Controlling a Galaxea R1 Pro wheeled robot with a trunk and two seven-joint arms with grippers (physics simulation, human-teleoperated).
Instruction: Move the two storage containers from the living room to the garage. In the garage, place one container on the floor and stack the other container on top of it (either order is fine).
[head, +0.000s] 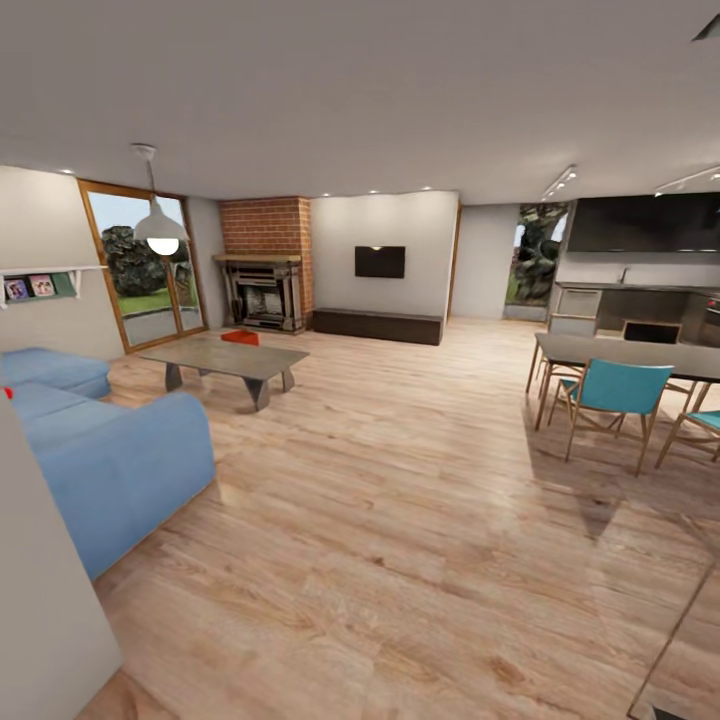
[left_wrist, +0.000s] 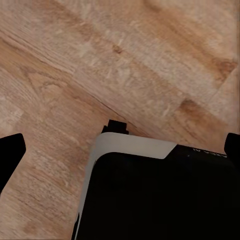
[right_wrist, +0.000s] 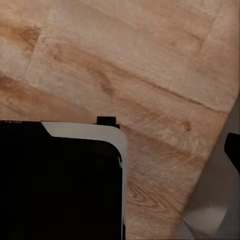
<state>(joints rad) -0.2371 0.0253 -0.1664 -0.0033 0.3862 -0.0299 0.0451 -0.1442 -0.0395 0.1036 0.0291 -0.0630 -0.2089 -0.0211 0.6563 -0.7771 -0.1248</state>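
I am looking into the living room. One red-orange storage container (head: 240, 337) rests on the floor behind the grey low table (head: 225, 358), far ahead to the left. A small red-orange sliver (head: 8, 393) peeks out at the picture's left edge above the sofa; what it is I cannot tell. In the left wrist view my left gripper (left_wrist: 120, 150) hangs over wood planks and my own dark base (left_wrist: 160, 200), fingertips (left_wrist: 10, 155) far apart, nothing between them. My right gripper (right_wrist: 120, 155) hangs likewise, with one fingertip (right_wrist: 232, 155) showing far out at the picture's edge.
The blue sectional sofa (head: 120, 460) stands left, with a white wall corner (head: 40, 600) close at my left. Right are a dining table (head: 620, 355) and teal chairs (head: 615, 395). A brick fireplace (head: 265, 265) is at the back. Open wood floor (head: 400, 500) lies ahead.
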